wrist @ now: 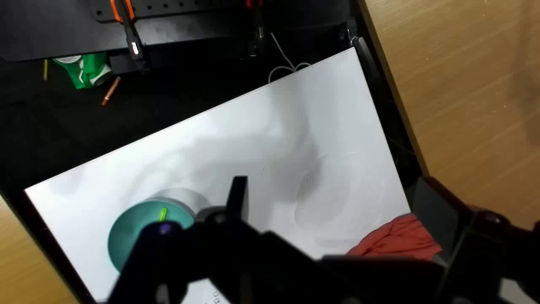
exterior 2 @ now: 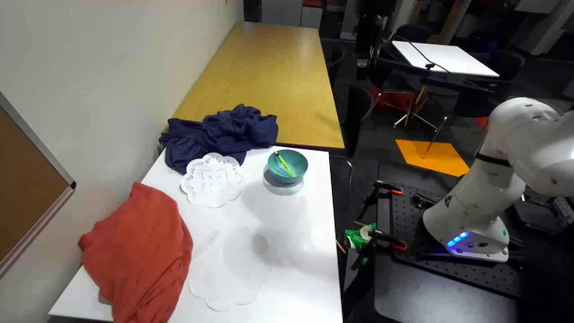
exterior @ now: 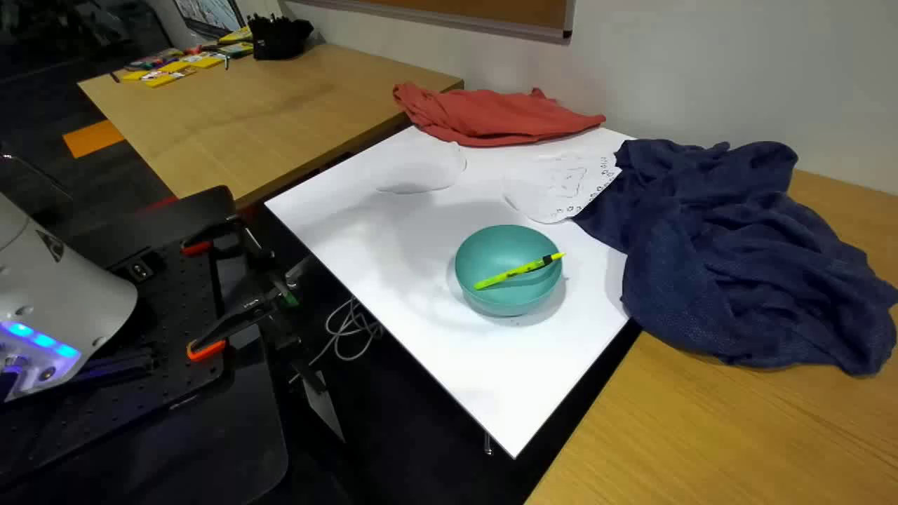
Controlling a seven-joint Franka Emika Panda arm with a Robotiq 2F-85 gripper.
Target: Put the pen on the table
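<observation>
Wrist view, lower left: pen (wrist: 163,214) mostly hidden behind gripper (wrist: 335,196); bowl (wrist: 130,230) partly covered. Exterior view, right edge: arm (exterior 2: 545,146) cut off.

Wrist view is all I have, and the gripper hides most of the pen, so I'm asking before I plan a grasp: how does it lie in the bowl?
Observer: In an exterior view, the pen slants inside the teal bowl, its dark-banded end reaching the rim.
Operator: Good. Which cloth lies nearest the bowl? I see only a red cloth.
Observer: In both exterior views it is a navy cloth, lying partly on the white table.
</observation>
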